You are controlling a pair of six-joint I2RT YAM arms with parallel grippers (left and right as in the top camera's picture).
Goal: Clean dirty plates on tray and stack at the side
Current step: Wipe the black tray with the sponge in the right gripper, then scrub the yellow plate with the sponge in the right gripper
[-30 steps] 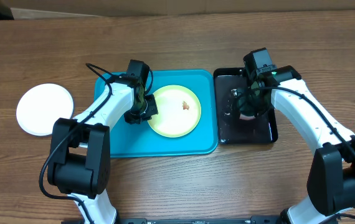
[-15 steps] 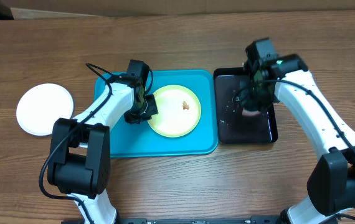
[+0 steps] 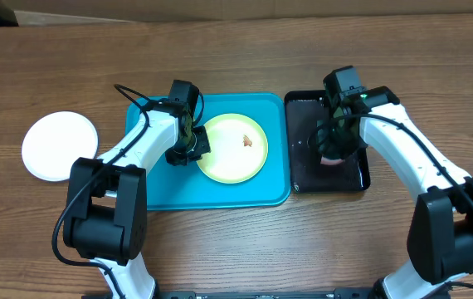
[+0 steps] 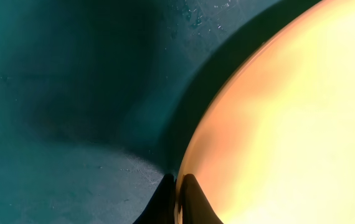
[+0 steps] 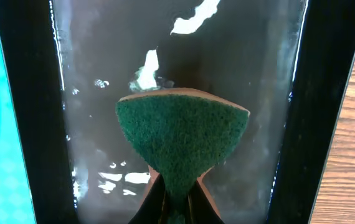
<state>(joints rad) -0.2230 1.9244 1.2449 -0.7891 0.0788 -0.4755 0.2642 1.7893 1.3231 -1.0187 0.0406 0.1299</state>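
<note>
Overhead view: the yellow-green plate (image 3: 232, 148) lies in the turquoise tray (image 3: 220, 193), right of centre, with a reddish smear on its face. The left gripper (image 3: 188, 149) is at the plate's left rim, and the left wrist view shows its fingers pinched on that rim. The white plate (image 3: 60, 146) rests on the table (image 3: 236, 249), well left of the tray. The right gripper (image 3: 334, 154) grasps a green sponge (image 5: 182, 140) over the black tray (image 3: 303, 178).

Wooden table (image 3: 236, 249) carries white plate (image 3: 60, 146) left, turquoise tray (image 3: 220, 193) centre, black tray (image 3: 303, 176) adjoining right.

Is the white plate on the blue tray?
No, the white plate lies on the table, left of the tray.
</note>
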